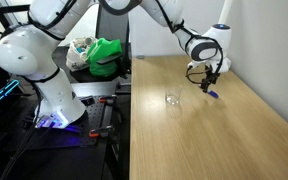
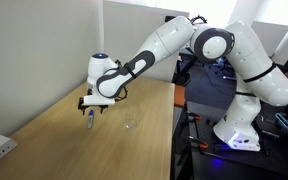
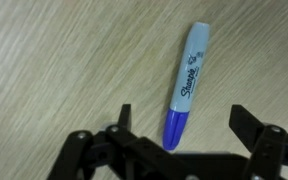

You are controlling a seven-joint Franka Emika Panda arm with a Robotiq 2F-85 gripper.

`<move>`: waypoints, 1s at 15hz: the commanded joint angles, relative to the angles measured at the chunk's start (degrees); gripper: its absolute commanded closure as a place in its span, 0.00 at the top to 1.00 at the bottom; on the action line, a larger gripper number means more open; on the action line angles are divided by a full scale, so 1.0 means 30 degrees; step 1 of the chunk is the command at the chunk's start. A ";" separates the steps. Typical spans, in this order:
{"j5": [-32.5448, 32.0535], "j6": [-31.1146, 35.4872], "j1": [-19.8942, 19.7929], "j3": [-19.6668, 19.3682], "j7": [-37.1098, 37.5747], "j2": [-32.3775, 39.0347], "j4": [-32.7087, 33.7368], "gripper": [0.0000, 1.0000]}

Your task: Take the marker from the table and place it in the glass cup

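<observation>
one marker [image 3: 185, 85] lies flat on the tabletop [image 3: 54, 60], its purple cap end pointing in between the two spread fingers [image 3: 125, 116] of the tool [image 3: 182, 114], which hangs low over it, released and gripping nothing. in an exterior view the tool [image 1: 213, 76] sits over the marker [image 1: 213, 93] toward the wall side of the tabletop, and the glass cup [image 1: 172, 99] stands upright nearby, apart from both. the main risk seems to lie in the closing. only the cap end appears to sit between the fingers, and the barrel lies at a slight angle to them, so a pinch could catch just the tip, spin the round marker or roll it away. a marker held by its end could also swing on the way over, strike the cup's rim and tip that light glass, whose clear wall is hard to judge.
</observation>
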 commanded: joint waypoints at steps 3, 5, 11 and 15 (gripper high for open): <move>0.0239 -0.1826 0.0008 0.0027 -0.0190 0.1211 0.2384 1.00; 0.0213 -0.2268 0.0014 0.0027 -0.0157 0.1525 0.3002 1.00; 0.0153 -0.3409 -0.0020 0.0025 -0.0113 0.2462 0.4661 1.00; 0.0083 -0.4071 -0.0020 -0.0037 -0.0034 0.3105 0.5589 1.00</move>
